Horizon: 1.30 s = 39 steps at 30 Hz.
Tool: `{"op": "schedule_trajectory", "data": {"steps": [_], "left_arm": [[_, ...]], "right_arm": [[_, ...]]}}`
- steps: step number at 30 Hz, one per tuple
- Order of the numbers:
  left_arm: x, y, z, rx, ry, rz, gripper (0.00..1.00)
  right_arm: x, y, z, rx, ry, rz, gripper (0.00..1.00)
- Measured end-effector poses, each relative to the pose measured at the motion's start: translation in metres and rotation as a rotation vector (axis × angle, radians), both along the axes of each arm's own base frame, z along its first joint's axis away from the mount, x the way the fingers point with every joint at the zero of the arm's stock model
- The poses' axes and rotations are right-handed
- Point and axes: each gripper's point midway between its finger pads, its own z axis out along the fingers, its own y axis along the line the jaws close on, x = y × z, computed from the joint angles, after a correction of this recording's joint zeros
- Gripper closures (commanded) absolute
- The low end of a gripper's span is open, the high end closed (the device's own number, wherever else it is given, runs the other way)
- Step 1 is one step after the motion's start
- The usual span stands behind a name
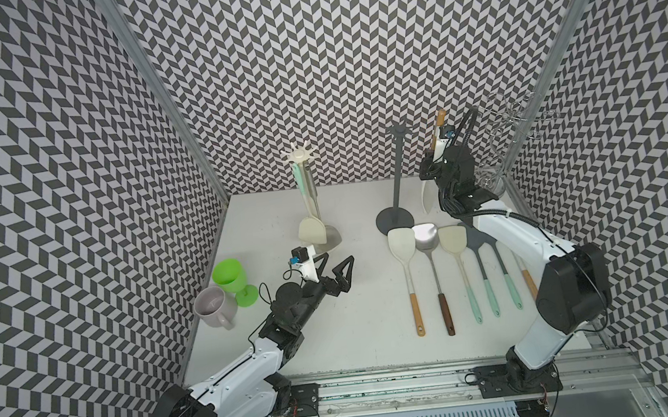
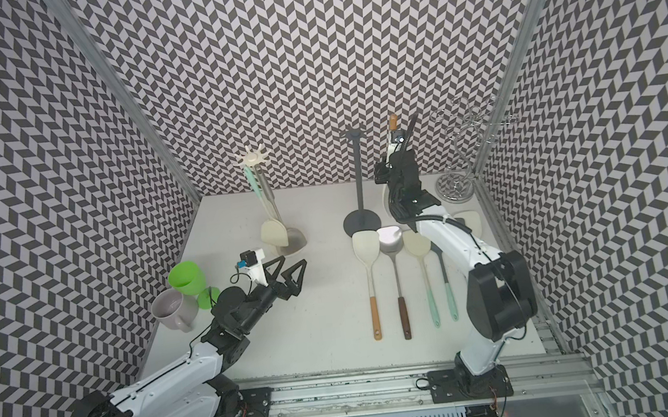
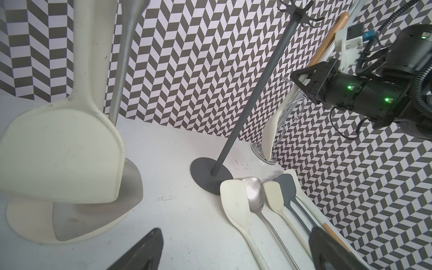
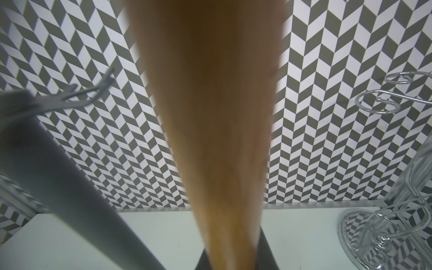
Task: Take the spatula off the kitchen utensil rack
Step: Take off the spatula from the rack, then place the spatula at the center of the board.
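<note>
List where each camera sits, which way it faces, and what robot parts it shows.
Both top views: high in front of the table, looking down toward the back wall; both arms show, left gripper open, right gripper shut on the spatula.
Left wrist: on the left arm, facing across the table to the grey rack; own fingertips edge the frame.
Right wrist: on the right arm, facing the back wall along the spatula's handle; barely any gripper shows.
Shared: left wrist and top views show the grey rack and held spatula.

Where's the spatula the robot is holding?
The spatula is in the right gripper, raised at the back right in both top views, between the grey rack and wire stand.
</note>
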Motion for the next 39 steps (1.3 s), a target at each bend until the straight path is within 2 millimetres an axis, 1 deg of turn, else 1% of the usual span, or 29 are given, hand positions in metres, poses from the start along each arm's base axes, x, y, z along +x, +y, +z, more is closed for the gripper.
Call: {"op": "schedule_trajectory", "data": {"steps": [5,8,10,15,19,22,28,31,34,37,39], "left_arm": [[-0.001,-0.001,0.000,-0.005,0.001,-0.006,0.01],[-0.002,-0.001,0.000,-0.006,0.001,-0.009,0.01],[-0.002,-0.001,0.000,-0.006,0.000,-0.009,0.02],[-0.004,0.000,0.000,-0.008,-0.002,-0.011,0.01],[-0.006,0.001,0.005,-0.016,-0.016,-0.014,0.01],[-0.009,0.001,0.011,-0.026,-0.032,-0.020,0.01],[-0.016,-0.001,0.022,-0.069,-0.046,-0.057,0.01],[-0.021,-0.004,0.027,-0.100,-0.041,-0.091,0.01],[-0.025,-0.008,0.027,-0.121,-0.023,-0.121,0.01],[-0.023,-0.012,0.028,-0.131,0.018,-0.136,0.01],[-0.019,-0.017,0.035,-0.134,0.049,-0.149,0.01]], "right_arm": [[-0.039,0.002,0.007,0.014,0.001,0.088,1.00],[-0.056,0.008,0.006,0.016,0.015,0.155,1.00],[-0.067,0.015,0.000,0.017,0.033,0.208,1.00],[-0.095,0.033,-0.024,0.018,0.109,0.324,1.00],[-0.116,0.055,-0.041,0.010,0.161,0.412,1.00],[-0.127,0.071,-0.053,-0.006,0.193,0.462,1.00],[-0.147,0.096,-0.070,-0.070,0.242,0.531,1.00],[-0.155,0.102,-0.084,-0.099,0.280,0.541,1.00],[-0.162,0.102,-0.098,-0.122,0.332,0.532,1.00],[-0.170,0.101,-0.111,-0.145,0.392,0.510,1.00],[-0.175,0.099,-0.118,-0.162,0.431,0.494,1.00]]}}
